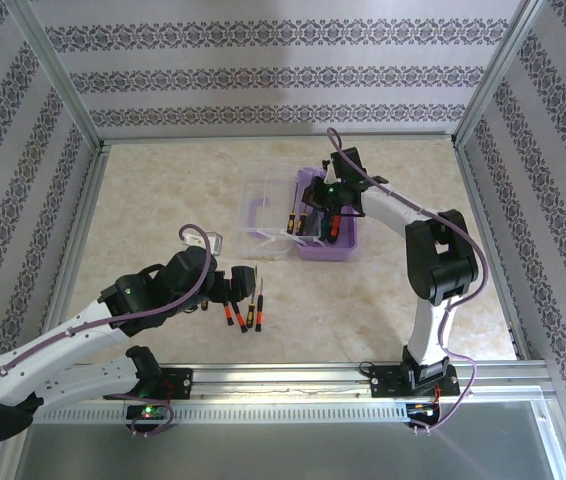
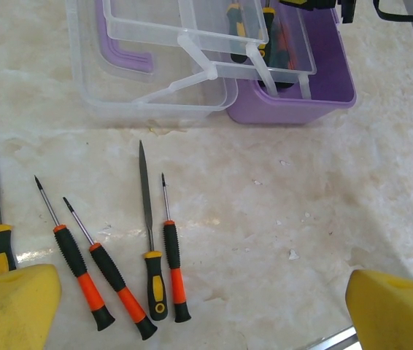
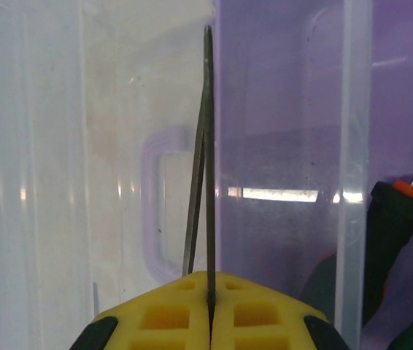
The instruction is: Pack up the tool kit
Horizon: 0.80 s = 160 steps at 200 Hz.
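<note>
Lab rig: aluminium frame (image 1: pixel 283 377), wallpapered walls (image 1: pixel 283 70)

Three loose screwdrivers (image 2: pixel 176 273), two files (image 2: pixel 155 288); one purple box (image 2: pixel 294 102)

Left hand (image 2: pixel 206 313) spread, right hand (image 3: pixel 210 295) clamped

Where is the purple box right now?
In the top view the purple box sits right of centre on the table, its clear lid swung open to its left. The loose screwdrivers lie closer to the bottom edge, further left.
</note>
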Motion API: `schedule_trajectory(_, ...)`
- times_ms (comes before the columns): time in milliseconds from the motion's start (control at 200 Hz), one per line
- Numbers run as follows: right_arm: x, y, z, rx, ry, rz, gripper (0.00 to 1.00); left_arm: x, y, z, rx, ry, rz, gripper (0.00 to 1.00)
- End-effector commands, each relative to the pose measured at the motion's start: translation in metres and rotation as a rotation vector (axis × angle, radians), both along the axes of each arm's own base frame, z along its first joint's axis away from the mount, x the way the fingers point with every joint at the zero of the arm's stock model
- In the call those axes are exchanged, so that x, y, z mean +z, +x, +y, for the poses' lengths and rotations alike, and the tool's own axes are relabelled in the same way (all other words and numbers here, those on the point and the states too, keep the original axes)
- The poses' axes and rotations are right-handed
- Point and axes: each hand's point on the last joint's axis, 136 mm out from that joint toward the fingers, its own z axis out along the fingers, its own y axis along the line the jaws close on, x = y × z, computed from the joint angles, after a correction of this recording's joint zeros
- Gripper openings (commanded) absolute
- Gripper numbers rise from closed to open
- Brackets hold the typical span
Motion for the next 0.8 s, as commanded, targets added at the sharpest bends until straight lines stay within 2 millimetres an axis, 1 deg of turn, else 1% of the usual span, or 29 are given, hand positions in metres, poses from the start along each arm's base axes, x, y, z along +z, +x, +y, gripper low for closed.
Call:
schedule_trajectory(0, 0.007, 0.004, 0.012, 0.055, 0.036, -0.021, 0.07, -0.007, 0.005, 0.004, 0.007, 0.041, 0.005, 1.0)
schedule_trajectory(110, 0.001, 0.005, 0.019, 0.071, 0.047, -0.007, 0.08, -0.009, 0.008, -0.001, -0.004, 0.055, 0.01, 1.0)
schedule_trajectory(165, -0.002, 0.005, 0.017, 0.065, 0.04, 0.005, 0.1, -0.011, 0.009, -0.002, -0.006, 0.059, 0.014, 1.0)
schedule_trajectory(270, -0.008, 0.006, 0.016, 0.054, 0.04, 0.027, 0.22, -0.013, 0.009, -0.002, -0.004, 0.06, 0.019, 1.0)
schedule_trajectory(305, -0.007, 0.006, 0.015, 0.049, 0.04, 0.028, 0.27, -0.014, 0.009, -0.002, -0.001, 0.062, 0.02, 1.0)
schedule_trajectory(325, -0.007, 0.006, 0.013, 0.043, 0.039, 0.029, 0.28, -0.014, 0.009, -0.001, 0.001, 0.062, 0.02, 1.0)
schedule_trajectory(400, 0.001, 0.007, 0.012, 0.036, 0.046, 0.016, 0.31, -0.015, 0.009, 0.001, 0.008, 0.068, 0.022, 1.0)
schedule_trajectory(485, 0.015, 0.007, 0.01, 0.028, 0.049, -0.009, 0.31, -0.016, 0.011, 0.004, 0.019, 0.077, 0.023, 1.0)
schedule_trajectory(660, 0.05, 0.005, 0.002, -0.003, 0.041, -0.068, 0.32, -0.018, 0.014, 0.009, 0.046, 0.094, 0.023, 1.0)
schedule_trajectory(794, 0.079, -0.001, -0.007, -0.02, 0.041, -0.118, 0.32, -0.02, 0.018, 0.014, 0.059, 0.105, 0.024, 1.0)
